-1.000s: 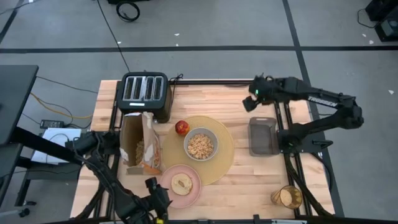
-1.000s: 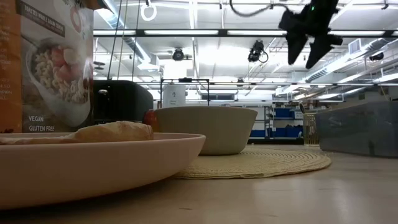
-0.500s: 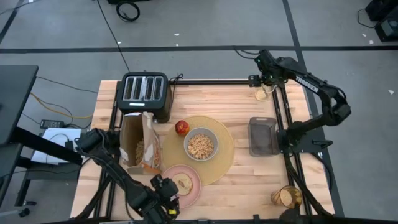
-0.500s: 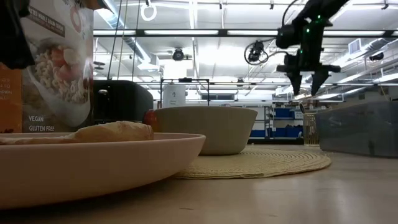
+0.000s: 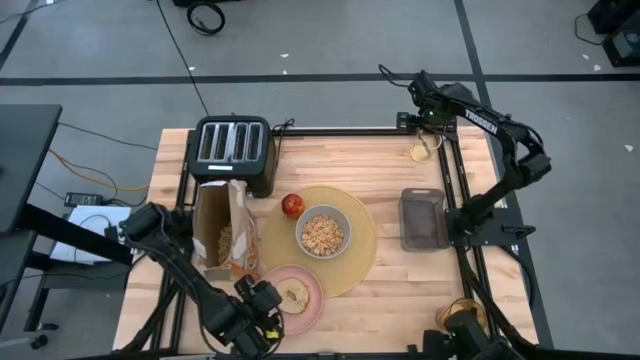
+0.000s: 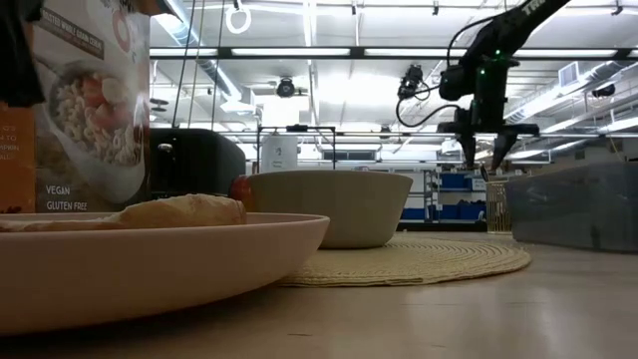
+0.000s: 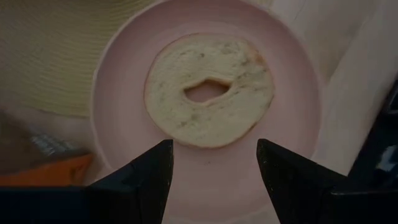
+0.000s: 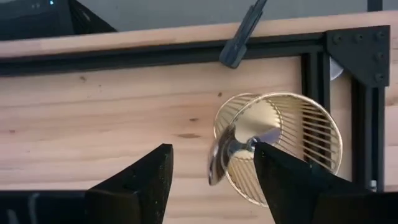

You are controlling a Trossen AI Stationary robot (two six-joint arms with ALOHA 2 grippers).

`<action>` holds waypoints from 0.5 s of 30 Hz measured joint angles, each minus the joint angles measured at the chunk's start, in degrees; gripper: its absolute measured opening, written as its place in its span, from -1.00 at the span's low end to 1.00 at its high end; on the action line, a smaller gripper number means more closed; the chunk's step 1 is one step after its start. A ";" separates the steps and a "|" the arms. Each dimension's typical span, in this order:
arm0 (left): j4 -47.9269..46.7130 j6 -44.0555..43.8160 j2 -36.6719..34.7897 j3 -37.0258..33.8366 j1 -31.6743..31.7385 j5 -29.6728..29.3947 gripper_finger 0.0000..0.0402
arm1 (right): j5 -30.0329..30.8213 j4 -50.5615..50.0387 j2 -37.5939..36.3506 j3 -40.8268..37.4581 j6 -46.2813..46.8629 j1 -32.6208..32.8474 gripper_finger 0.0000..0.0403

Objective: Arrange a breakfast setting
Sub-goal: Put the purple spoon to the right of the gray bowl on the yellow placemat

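One wooden table (image 5: 380,170), grey taped floor (image 5: 330,40), ceiling strip lights (image 6: 299,52)

**Right arm swings to the far corner, left arm comes in over the plate**

The right pincer (image 5: 424,108) now sits lower at the bench's one o'clock corner, over the metal spoon (image 8: 219,163) and gold wire basket (image 8: 280,146), its fingers narrower than a second ago. The left pincer (image 5: 262,300) has come up from the six o'clock edge and now hangs beside the pink plate (image 5: 312,292), facing the toast round (image 7: 209,89).
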 joint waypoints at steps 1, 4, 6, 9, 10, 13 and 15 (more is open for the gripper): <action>-0.56 -0.30 -0.07 -0.04 -0.18 0.11 0.17 | -0.29 0.24 0.50 0.25 0.49 0.00 0.13; -1.42 -1.32 -0.32 -0.02 -0.42 0.06 0.17 | 0.87 -0.03 1.86 0.32 2.08 0.07 0.08; -1.78 -1.79 -0.30 -0.02 -0.75 0.08 0.17 | 1.55 0.05 2.40 0.31 2.64 0.07 0.01; -2.18 -3.41 -0.31 -0.02 -1.10 0.02 0.17 | 2.11 0.62 2.65 0.31 2.71 0.07 -0.11; -2.30 -4.05 -0.30 -0.02 -1.17 0.02 0.17 | 2.49 1.16 2.60 0.31 2.74 0.14 -0.16; -3.92 -5.48 -0.46 -0.02 -1.23 -0.22 0.17 | 2.55 1.67 2.12 0.31 3.26 0.26 -0.32; -4.68 -5.60 -0.90 -0.02 -1.21 -0.83 0.17 | 2.55 1.61 2.04 0.31 3.24 0.26 -0.44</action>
